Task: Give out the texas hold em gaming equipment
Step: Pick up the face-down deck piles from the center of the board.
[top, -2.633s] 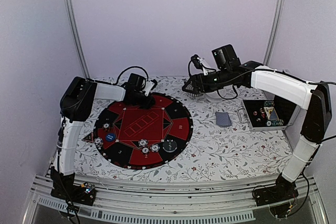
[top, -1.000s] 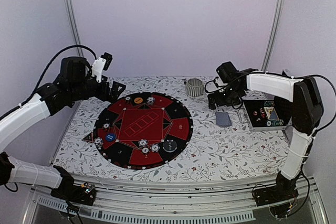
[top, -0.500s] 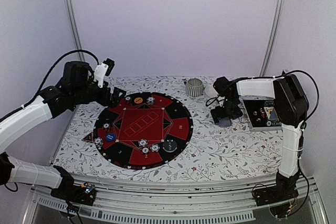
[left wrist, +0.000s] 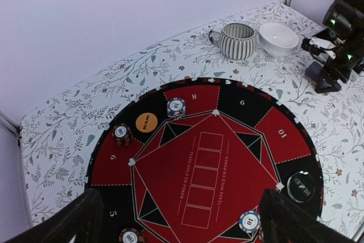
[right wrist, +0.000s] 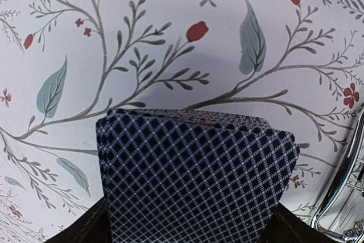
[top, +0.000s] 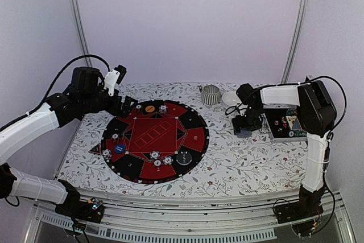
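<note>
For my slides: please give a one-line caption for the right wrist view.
Right claw straddling a stack of playing cards on the floral tablecloth.

A white desk (top: 239, 160) cloth sprigged with grey-green leaves and small red flowers. The round mat (left wrist: 210, 163) is red and black, ruled with thin white lines and white numerals. Among its pieces are an orange chip (left wrist: 147, 122), a blue-and-white-edged chip (left wrist: 176, 107) and a dark chip (left wrist: 121, 133) with a white centre. The deck of cards (right wrist: 193, 174) shows a navy-and-white diamond lattice. The cup (left wrist: 238, 40) is pale grey with dark vertical stripes; the bowl (left wrist: 278, 38) is plain white.
</note>
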`<state>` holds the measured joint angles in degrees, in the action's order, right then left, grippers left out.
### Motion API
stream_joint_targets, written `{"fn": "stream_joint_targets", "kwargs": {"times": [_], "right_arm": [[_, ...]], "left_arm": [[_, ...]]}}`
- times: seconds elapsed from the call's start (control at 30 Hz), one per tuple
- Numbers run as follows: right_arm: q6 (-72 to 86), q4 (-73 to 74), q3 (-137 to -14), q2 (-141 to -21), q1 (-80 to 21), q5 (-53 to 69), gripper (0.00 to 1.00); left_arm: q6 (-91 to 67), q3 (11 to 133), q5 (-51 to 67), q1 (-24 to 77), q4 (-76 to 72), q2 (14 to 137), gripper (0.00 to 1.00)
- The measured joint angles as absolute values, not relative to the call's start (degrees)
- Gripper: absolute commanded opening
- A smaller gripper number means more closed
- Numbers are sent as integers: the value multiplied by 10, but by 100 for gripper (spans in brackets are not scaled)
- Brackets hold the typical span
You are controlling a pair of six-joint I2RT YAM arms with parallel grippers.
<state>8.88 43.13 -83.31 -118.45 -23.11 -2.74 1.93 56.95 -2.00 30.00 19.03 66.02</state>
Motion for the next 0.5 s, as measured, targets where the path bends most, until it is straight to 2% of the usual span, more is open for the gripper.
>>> {"fn": "stream_joint_targets", "kwargs": {"times": [0.1, 0.23, 0.5], "right_arm": [[89, 428, -828, -1182, -231, -23, 77], [90, 426, -818, -1174, -231, -22, 71], [90, 427, -810, -1169, -231, -22, 70]], "left_arm": [[21, 569, -20, 300, 190, 660, 98], [22, 569, -20, 300, 190, 660, 98], [23, 569, -20, 300, 190, 660, 98]]}}
